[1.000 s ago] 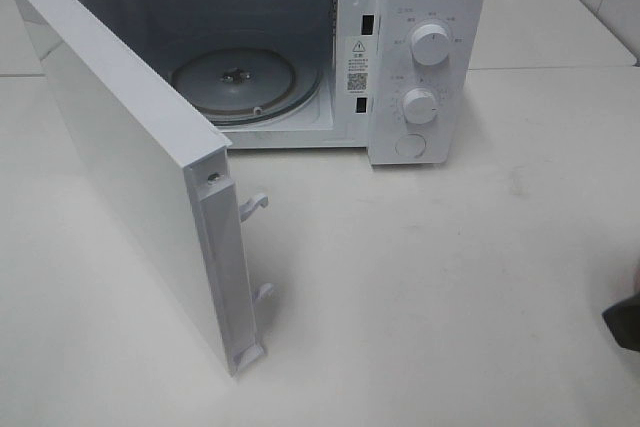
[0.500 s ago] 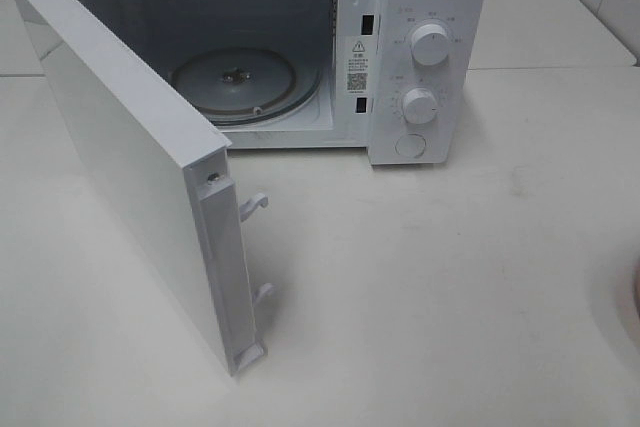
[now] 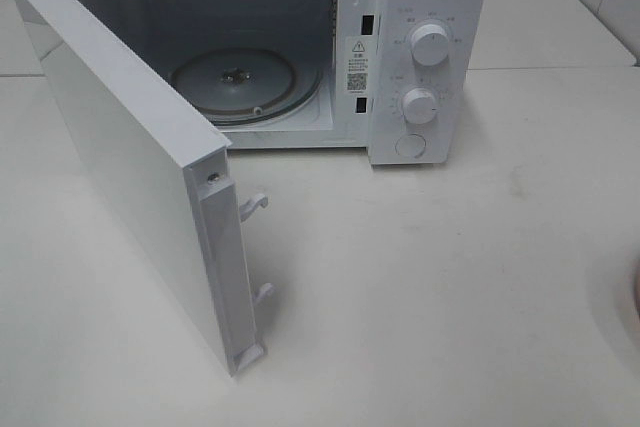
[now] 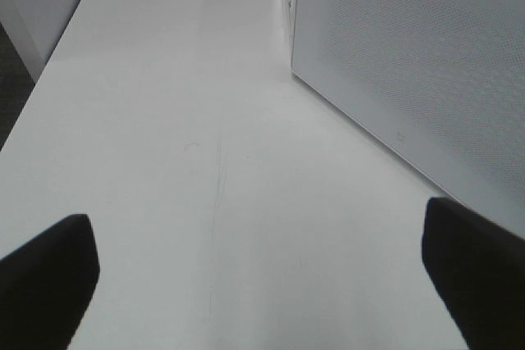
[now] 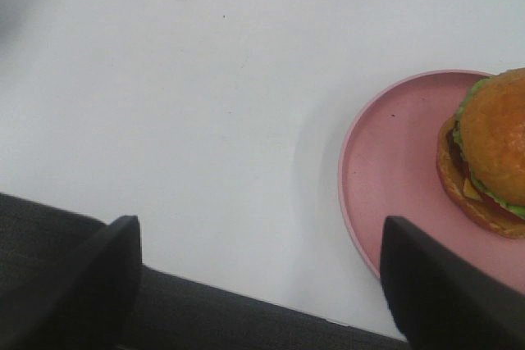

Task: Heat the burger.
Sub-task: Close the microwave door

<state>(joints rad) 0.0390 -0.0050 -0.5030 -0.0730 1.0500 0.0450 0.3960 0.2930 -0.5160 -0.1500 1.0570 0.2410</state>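
The dark shape once seen at the tabletop [image 3: 450,277] edge is gone, and both end effectors [image 4: 262,284] [image 5: 262,276] are spread wide, with the burger [image 5: 490,152] left on its plate [image 5: 394,178].

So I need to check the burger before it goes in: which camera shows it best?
The right wrist view: the golden-bun burger with green lettuce sits on the round pink plate, partly cut off at the frame edge. The exterior high view shows only a pinkish sliver at its right edge; the left wrist view shows none.
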